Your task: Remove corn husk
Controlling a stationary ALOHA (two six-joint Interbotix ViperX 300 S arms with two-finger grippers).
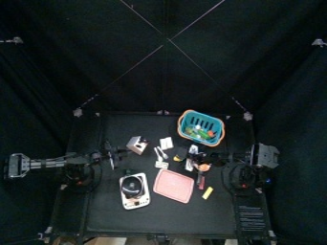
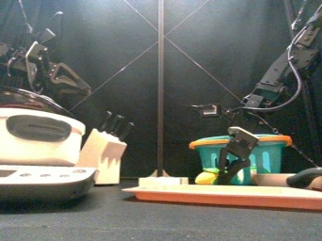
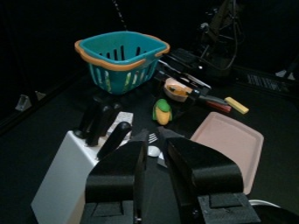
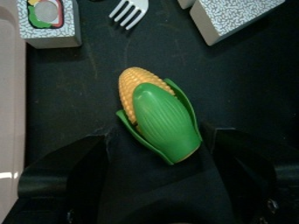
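Observation:
The corn (image 4: pixel 156 109) lies on the black table, a yellow cob end showing out of the green corn husk (image 4: pixel 163 122). My right gripper (image 4: pixel 159 156) is low over it, jaws wide open on either side of the husk's end, not closed on it. In the front view the right gripper (image 2: pixel 233 153) hangs before the teal basket (image 2: pixel 251 158), with the corn (image 2: pixel 206 177) below it. My left gripper (image 3: pixel 153 166) stands open and empty above the white knife block (image 3: pixel 65 175), a way off from the corn (image 3: pixel 163 108).
The teal basket (image 1: pixel 201 123) stands at the back right. A pink cutting board (image 1: pixel 181 185) lies at the front, a white scale-like appliance (image 1: pixel 134 189) beside it. A white fork (image 4: pixel 128 10) and a small yellow block (image 3: pixel 237 106) lie near the corn.

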